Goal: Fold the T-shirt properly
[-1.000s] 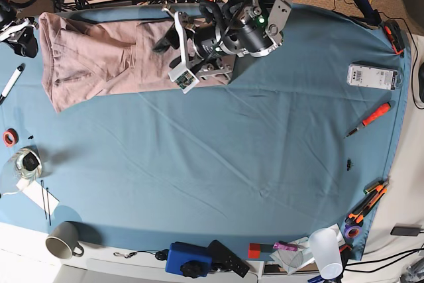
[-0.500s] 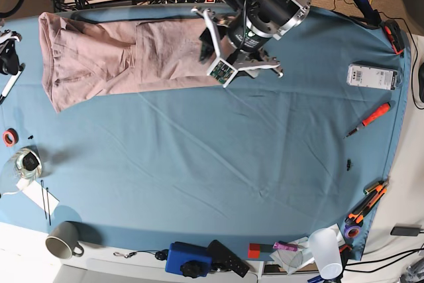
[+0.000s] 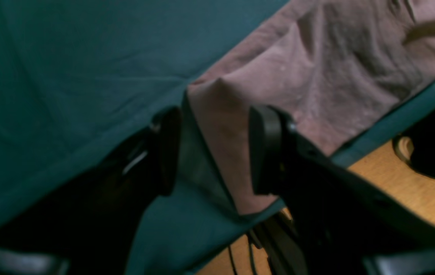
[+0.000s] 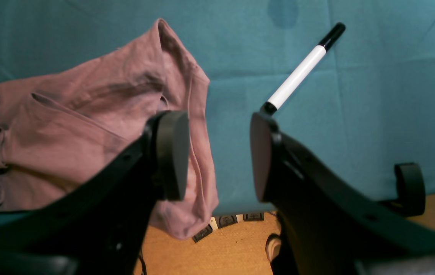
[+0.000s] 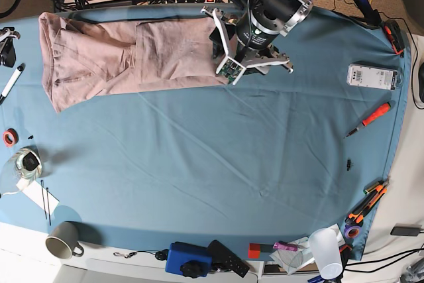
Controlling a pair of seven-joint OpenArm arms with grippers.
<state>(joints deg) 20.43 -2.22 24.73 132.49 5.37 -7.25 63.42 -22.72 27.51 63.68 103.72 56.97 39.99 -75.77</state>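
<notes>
Since the earlier frame, the left gripper [image 3: 211, 151] has swung off the wrinkled dusty-pink cotton T-shirt [image 5: 126, 57] to its right end, jaws spread, gripping nothing. Folded lengthwise, the shirt lies along the blue tablecloth's [image 5: 232, 157] far edge. The right gripper [image 4: 217, 156] hangs open beside a white marker [image 4: 297, 74].

The dusty-pink T-shirt [image 5: 126, 57] lies folded lengthwise along the table's far edge

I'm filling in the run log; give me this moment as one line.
T-shirt: folded into strip, far edge of blue cloth | left gripper: open over hem corner | right gripper: open, empty
</notes>
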